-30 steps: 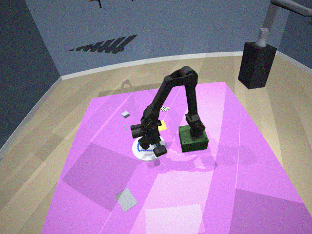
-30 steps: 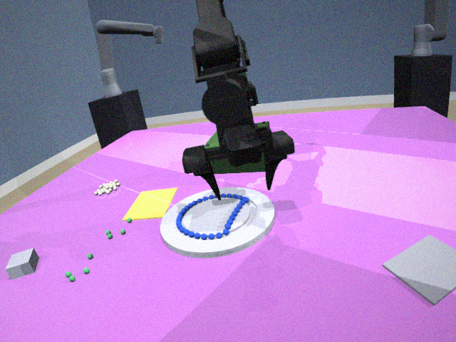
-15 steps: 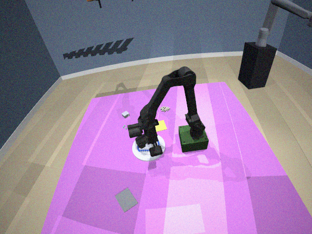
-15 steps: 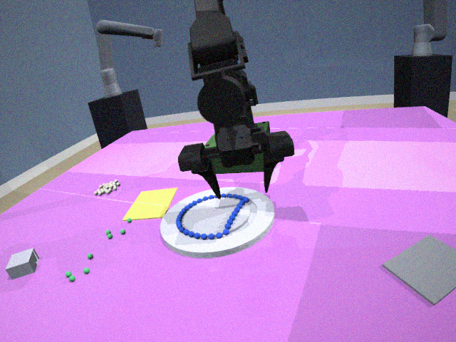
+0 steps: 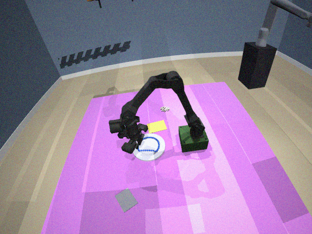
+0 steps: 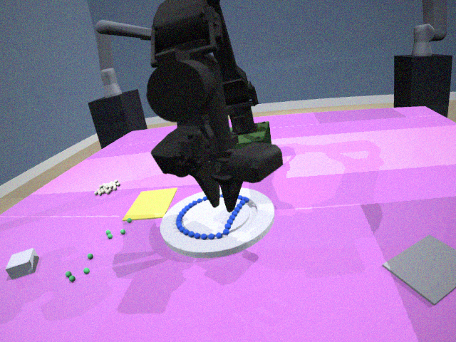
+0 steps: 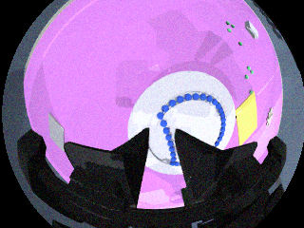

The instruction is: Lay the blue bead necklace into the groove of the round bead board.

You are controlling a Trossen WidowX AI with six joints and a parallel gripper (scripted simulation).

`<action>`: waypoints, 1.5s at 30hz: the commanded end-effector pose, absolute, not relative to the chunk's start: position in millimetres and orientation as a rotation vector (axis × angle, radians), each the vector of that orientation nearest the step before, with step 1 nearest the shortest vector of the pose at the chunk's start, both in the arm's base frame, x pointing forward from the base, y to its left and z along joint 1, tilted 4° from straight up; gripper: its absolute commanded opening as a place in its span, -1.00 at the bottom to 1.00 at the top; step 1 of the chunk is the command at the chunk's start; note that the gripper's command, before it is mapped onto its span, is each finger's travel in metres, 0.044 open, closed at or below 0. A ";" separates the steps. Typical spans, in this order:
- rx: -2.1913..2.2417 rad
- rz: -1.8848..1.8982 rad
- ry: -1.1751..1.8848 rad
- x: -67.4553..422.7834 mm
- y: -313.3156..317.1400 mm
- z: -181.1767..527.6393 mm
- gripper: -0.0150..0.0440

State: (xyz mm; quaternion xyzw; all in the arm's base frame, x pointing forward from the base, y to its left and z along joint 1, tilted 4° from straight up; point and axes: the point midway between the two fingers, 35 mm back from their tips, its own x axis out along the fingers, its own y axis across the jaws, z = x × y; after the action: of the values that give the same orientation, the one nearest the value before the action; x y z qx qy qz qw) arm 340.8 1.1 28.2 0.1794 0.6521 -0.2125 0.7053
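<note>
Exterior view shows our gripper (image 6: 222, 204) raised above the round bead board (image 6: 257, 226), fingers drawn in to a narrow gap with none of the blue bead necklace (image 6: 191, 232) between them. We judge it has let go of the necklace and backed away from it. The necklace lies wholly on the board: most of its loop curves round as the groove would, but one run cuts straight across the middle. We think that straight run still has to be nudged outward into the groove.
</note>
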 end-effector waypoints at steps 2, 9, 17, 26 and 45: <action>0.437 -0.519 1.449 344.5 -1.2 27.2 -0.08; 0.437 -0.519 1.449 345.2 -2.4 10.2 -0.08; 0.435 -0.507 1.440 347.6 -1.5 15.2 -0.08; 0.436 -0.513 1.445 347.2 -2.8 1.0 -0.08; 0.438 -0.514 1.446 347.1 -3.3 -10.2 -0.26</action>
State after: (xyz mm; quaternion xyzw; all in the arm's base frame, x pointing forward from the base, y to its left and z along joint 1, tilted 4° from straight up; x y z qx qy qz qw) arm 346.9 -3.3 -10.6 0.1965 0.6490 -0.2306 0.6979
